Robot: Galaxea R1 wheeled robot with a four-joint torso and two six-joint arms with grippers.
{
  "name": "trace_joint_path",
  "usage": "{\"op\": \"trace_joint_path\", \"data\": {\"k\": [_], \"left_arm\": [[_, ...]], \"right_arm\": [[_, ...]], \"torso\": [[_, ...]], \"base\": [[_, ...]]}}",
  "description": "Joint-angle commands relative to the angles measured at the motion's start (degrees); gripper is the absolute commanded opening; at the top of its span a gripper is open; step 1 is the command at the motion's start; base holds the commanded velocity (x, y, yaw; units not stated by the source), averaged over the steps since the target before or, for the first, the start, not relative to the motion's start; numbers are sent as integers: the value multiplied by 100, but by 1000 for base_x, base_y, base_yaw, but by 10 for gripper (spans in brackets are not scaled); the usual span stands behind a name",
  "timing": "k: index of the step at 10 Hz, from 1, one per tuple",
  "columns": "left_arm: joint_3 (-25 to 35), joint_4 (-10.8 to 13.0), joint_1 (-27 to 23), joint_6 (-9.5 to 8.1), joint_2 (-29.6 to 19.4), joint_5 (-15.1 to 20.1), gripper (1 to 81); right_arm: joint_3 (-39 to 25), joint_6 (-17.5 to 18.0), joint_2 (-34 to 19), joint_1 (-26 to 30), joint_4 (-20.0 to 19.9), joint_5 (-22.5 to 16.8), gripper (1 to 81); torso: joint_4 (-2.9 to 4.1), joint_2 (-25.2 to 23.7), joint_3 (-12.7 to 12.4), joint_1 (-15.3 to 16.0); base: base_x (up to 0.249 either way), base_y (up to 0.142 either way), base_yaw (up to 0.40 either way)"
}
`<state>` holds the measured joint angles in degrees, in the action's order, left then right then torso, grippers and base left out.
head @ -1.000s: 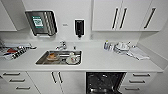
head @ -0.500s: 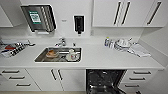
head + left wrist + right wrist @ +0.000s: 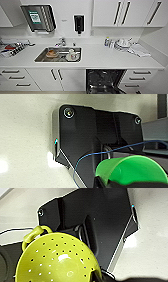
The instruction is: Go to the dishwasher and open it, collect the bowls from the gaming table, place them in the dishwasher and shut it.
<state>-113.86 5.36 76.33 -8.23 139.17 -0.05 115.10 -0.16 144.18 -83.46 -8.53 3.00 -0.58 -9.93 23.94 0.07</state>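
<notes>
Stationed before the kitchen tabletop point(image 3: 100, 58), facing the sink point(image 3: 58, 55). Dishwasher point(image 3: 105, 81) below the tabletop, to the right of the sink: door down, dark interior and wire racks exposed. Opening step judged complete.

Bright green bowl point(image 3: 132, 171) carried at the left gripper point(image 3: 125, 181), seen close in the left wrist view; rim lies right at the gripper, finger closure not discernible, so grasp cannot be confirmed. Pale yellow-green bowl point(image 3: 57, 260), perforated and with a loop handle, carried likewise at the right gripper point(image 3: 100, 276); finger state again cannot be told.

Collection from the gaming table judged complete, with both bowls at the wrists. Remaining: placing both bowls into the racks, then closing the door.
</notes>
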Motion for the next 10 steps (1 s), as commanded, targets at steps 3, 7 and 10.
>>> {"op": "trace_joint_path", "data": {"k": [3, 7, 10], "left_arm": [[1743, -518, -1597, -47, -1514, 873, 10], [1938, -879, -3161, -47, -1576, 2209, 10], [2140, -1160, -4489, -56, -1549, 3028, 10]], "right_arm": [[-331, 7, -334, 290, -26, -388, 10], [-499, -2, -422, 325, -26, -388, 10], [-516, -2, -422, 334, -26, -388, 10]], "torso": [[0, 0, 533, 0], [0, 4, 1055, 2], [0, 9, 977, 6]], "base": [[0, 0, 0], [0, 0, 0], [0, 0, 0]]}}
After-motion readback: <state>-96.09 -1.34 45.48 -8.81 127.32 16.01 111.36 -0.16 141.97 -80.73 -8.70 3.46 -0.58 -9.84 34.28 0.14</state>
